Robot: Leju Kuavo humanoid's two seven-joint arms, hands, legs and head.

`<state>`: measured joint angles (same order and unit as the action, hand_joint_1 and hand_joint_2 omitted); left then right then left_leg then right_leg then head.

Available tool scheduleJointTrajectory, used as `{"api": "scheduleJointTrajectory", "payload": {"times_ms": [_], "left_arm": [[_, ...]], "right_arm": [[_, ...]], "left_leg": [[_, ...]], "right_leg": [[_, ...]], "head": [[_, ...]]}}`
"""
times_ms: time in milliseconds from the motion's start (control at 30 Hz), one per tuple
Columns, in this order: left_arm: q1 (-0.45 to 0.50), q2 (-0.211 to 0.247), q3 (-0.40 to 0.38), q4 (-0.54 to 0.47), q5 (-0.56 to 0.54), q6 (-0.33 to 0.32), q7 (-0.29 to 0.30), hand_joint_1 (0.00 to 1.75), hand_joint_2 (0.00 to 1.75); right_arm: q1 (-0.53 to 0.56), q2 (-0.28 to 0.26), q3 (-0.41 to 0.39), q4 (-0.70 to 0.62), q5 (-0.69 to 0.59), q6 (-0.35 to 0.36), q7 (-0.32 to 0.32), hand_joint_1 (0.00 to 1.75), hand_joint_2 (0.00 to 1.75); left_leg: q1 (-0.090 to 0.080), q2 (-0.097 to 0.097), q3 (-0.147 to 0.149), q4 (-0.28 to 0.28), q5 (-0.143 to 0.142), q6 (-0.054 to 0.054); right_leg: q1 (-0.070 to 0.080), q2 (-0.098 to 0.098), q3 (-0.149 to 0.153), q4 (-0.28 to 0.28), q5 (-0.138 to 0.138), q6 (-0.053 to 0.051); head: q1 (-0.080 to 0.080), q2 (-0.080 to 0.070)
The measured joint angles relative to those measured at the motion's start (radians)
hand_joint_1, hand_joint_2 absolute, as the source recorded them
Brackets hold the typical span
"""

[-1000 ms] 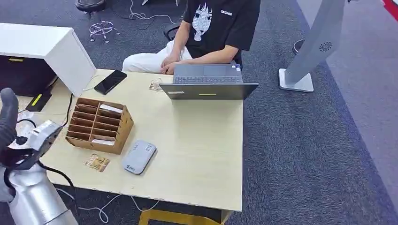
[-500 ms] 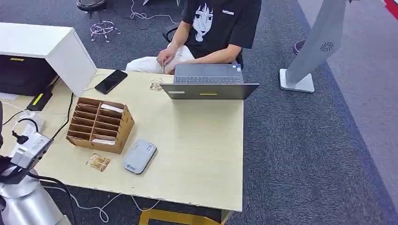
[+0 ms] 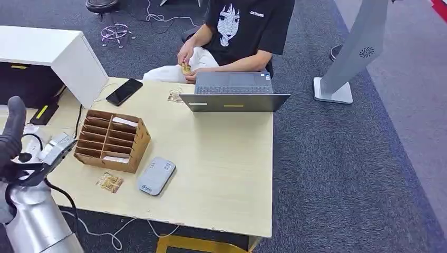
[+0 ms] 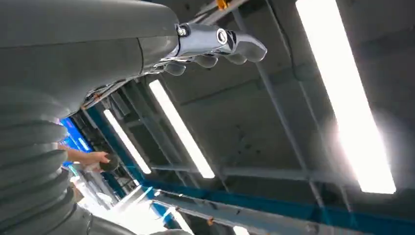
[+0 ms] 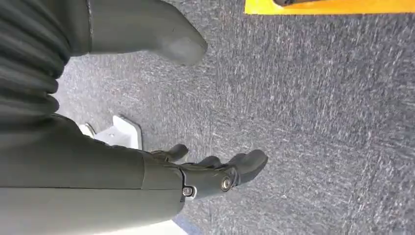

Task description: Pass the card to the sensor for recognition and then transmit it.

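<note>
Three cards are seen from the head view: one card (image 3: 109, 182) lies at the near left of the table (image 3: 221, 174), just left of the grey sensor (image 3: 156, 176), one lies just left of the laptop, and another card (image 3: 185, 68) is pinched by the person's hand (image 3: 185, 55) at the far side. The left hand (image 3: 11, 132) is raised over the left end of the table, so a long reach could knock the cardboard organizer (image 3: 112, 140). From the left wrist view, its fingers (image 4: 215, 46) are seen spread and holding nothing. From the right wrist view, the right hand (image 5: 195, 171) hangs over carpet, fingers apart, empty.
</note>
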<state>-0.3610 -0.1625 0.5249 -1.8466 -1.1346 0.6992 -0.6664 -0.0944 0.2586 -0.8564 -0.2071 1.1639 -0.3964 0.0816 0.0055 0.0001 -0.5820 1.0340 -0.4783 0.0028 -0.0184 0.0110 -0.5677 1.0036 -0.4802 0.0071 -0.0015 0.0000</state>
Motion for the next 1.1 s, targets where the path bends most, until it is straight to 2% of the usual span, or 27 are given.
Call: {"api": "scheduleJointTrajectory", "payload": {"times_ms": [67,100,167,333,500,767,800,933,1000,1100], "left_arm": [[-0.034,0.007,0.015,0.073,-0.05,0.0,-0.012,0.0,1.75],[-0.063,0.01,0.035,0.13,-0.106,0.0,0.005,0.0,1.75],[-0.094,0.033,0.045,0.23,-0.217,0.0,0.099,0.0,1.75],[-0.148,0.087,0.026,0.404,-0.292,0.0,0.276,0.0,1.75],[-0.177,0.133,-0.066,0.529,-0.336,0.0,0.427,0.0,1.75],[-0.193,0.166,-0.129,0.614,-0.338,0.001,0.45,0.0,1.75],[-0.199,0.174,-0.138,0.628,-0.335,0.0,0.475,0.0,1.75],[-0.238,0.24,-0.259,0.739,-0.335,-0.085,0.69,0.0,1.75],[-0.265,0.266,-0.314,0.778,-0.333,-0.108,0.737,0.0,1.75],[-0.297,0.295,-0.381,0.826,-0.321,-0.116,0.773,0.0,1.75]], "right_arm": [[-0.002,0.0,-0.006,0.0,-0.001,0.0,0.001,0.0,1.75],[-0.004,0.0,-0.008,0.0,-0.002,0.0,0.002,0.0,1.75],[-0.01,0.0,-0.01,0.0,-0.003,0.0,0.004,0.0,1.75],[-0.013,0.0,-0.016,0.0,-0.005,0.005,0.008,0.0,1.75],[-0.021,0.0,-0.022,0.0,-0.006,0.005,0.009,0.0,1.75],[-0.022,0.0,-0.029,0.0,-0.006,0.01,0.01,0.0,1.75],[-0.022,0.0,-0.029,0.0,-0.006,0.009,0.009,0.0,1.75],[-0.022,0.0,-0.03,0.0,-0.023,0.006,0.006,0.0,1.75],[-0.021,0.0,-0.03,0.0,-0.021,0.005,0.005,0.0,1.75],[-0.022,0.0,-0.03,0.0,-0.019,0.005,0.002,0.0,1.75]], "left_leg": [[0.0,-0.002,-0.001,0.0,0.0,0.001],[0.0,-0.003,-0.001,0.0,0.001,0.0],[0.0,-0.002,0.0,0.0,0.001,0.0],[0.0,0.0,-0.001,0.0,0.001,0.0],[0.0,-0.001,-0.001,0.0,0.001,0.0],[0.0,0.0,-0.001,0.0,0.001,0.0],[0.0,0.0,-0.001,0.0,0.001,0.0],[0.0,-0.001,-0.001,0.0,0.001,-0.001],[0.0,-0.001,-0.001,0.0,0.002,-0.001],[0.0,0.0,-0.001,0.0,0.002,-0.001]], "right_leg": [[0.0,-0.002,0.0,0.0,0.0,0.0],[0.0,-0.003,0.0,0.0,0.0,0.0],[0.0,-0.002,0.0,0.0,0.001,0.0],[0.0,-0.001,-0.001,0.0,0.001,0.0],[0.0,-0.001,-0.001,0.0,0.001,0.0],[0.0,-0.001,-0.001,0.0,0.001,0.0],[0.0,-0.001,-0.001,0.0,0.001,0.0],[0.0,-0.001,-0.002,0.0,0.001,0.0],[0.0,-0.001,-0.001,0.0,0.001,0.0],[0.0,0.0,-0.001,0.0,0.001,0.0]], "head": [[0.0,0.0],[0.0,0.0],[0.0,0.0],[0.0,0.0],[0.0,0.0],[0.0,0.0],[0.0,0.0],[0.0,0.0],[0.0,0.0],[0.0,0.0]]}}
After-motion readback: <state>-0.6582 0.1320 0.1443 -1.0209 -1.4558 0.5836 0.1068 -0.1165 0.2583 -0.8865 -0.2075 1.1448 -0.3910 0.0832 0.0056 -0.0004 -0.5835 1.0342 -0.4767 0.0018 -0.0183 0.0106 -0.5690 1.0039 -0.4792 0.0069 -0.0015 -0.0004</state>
